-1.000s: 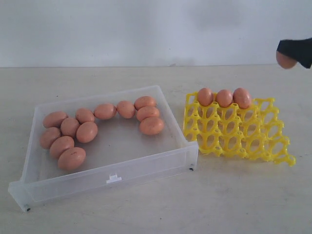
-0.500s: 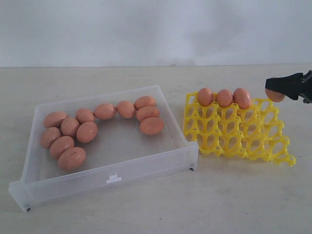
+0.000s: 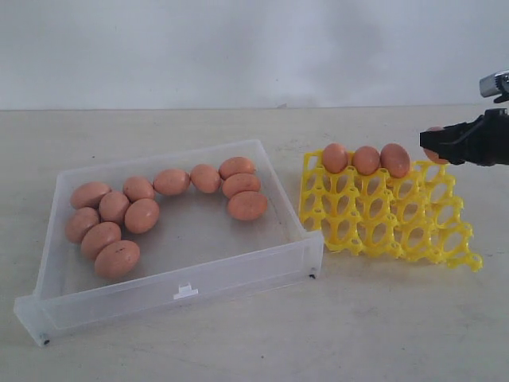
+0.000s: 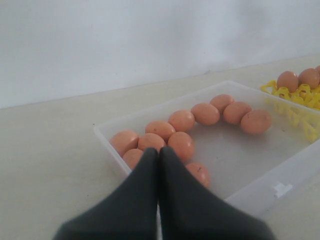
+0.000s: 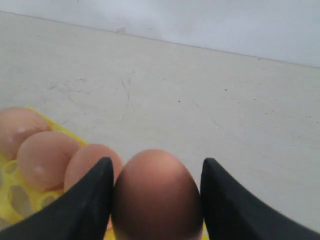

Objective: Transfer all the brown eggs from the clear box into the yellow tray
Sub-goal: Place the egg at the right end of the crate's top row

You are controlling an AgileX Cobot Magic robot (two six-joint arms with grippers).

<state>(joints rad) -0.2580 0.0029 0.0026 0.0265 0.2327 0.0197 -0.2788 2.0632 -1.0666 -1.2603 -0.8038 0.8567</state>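
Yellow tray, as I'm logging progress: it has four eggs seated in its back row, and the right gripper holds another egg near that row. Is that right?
Not quite. Only three brown eggs are seated in the back row of the yellow tray, as the exterior view shows. The right gripper does hold another egg near that row, not yet set down.

Bright, soft, even light leaves only faint shadows under the clear box (image 3: 238, 274), while wrist-view foregrounds blur.

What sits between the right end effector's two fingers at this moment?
One brown egg, gripped between the fingers of the right end effector; the right wrist view shows it plainly.
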